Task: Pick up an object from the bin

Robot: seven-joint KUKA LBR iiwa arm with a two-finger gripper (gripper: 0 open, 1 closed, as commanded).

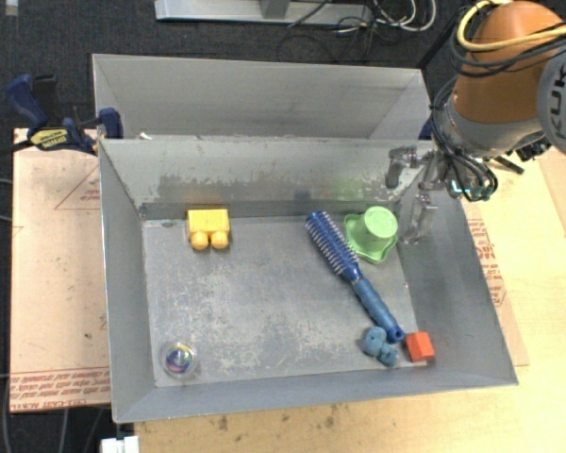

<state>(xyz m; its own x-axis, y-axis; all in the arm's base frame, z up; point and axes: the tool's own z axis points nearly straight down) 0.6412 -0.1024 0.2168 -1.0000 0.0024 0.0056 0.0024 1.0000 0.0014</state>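
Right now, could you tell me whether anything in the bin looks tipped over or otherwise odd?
Only the green cup: it stands upside down by the back wall of the bin, close beside the blue hairbrush, with the gripper just to its right in the view. Nothing looks spilled or broken.

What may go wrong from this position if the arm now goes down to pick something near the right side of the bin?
1. The gripper hangs close to the bin's sloping right wall, so on the way down it may scrape or strike the metal.
2. The green cup seems to stand upside down right beside the head of the blue hairbrush. A slightly off-centre touch may slide the cup away or push it against the brush.
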